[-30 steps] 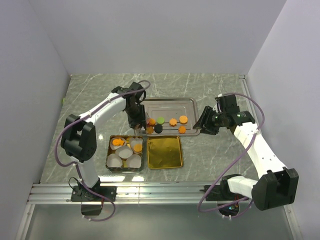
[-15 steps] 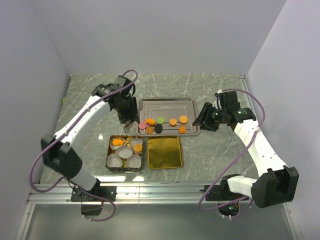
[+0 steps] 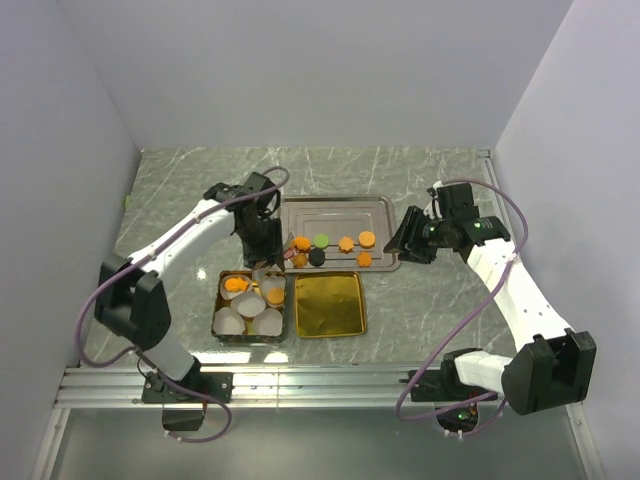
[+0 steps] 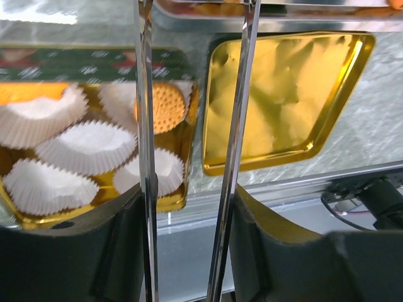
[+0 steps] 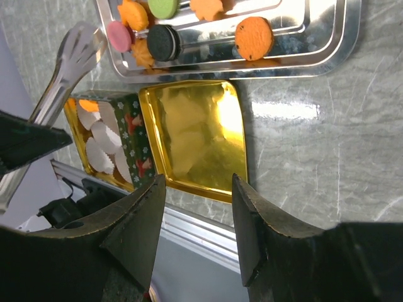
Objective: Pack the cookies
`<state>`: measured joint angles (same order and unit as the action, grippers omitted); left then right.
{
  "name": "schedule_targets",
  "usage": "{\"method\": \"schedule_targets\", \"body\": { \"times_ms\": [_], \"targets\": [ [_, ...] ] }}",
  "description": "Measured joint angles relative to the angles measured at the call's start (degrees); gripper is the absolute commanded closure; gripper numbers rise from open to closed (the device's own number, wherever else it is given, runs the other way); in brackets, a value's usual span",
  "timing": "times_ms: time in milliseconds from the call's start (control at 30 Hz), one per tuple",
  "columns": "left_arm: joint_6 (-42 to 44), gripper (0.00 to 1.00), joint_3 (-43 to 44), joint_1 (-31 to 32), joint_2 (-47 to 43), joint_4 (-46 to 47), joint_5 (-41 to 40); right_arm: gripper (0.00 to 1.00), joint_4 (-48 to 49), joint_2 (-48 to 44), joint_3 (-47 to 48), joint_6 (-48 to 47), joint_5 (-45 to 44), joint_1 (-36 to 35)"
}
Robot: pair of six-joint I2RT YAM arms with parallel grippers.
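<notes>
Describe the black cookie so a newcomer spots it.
Start at the rectangular silver metal tray in the middle of the marble table. In its near row, left of centre, lies a round black sandwich cookie. It is the only black piece, showing a white cream edge.

A robotics lab test cell: plain white partition walls [image 3: 300, 70] box in a grey marble-patterned surface [image 3: 190, 180], with an aluminium mounting rail [image 3: 320, 385] along its near edge.
</notes>
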<state>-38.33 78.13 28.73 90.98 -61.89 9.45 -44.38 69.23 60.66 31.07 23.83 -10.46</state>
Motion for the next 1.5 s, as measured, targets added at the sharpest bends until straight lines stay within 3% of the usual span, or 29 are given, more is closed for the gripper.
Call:
{"method": "schedule_targets", "body": {
  "times_ms": [567, 1500],
  "targets": [
    [2.6, 0.44, 14.2, 3.6, 14.9, -0.3, -0.3, 0.46, 0.2, -1.2, -2.6, 0.4, -0.7, 0.0],
    [4.0, 0.43, 17.4, 4.9, 21.5, -6.5, -4.3, 0.46, 0.2, -1.1, -2.6, 0.1, -0.7, 0.3]
  ]
}}
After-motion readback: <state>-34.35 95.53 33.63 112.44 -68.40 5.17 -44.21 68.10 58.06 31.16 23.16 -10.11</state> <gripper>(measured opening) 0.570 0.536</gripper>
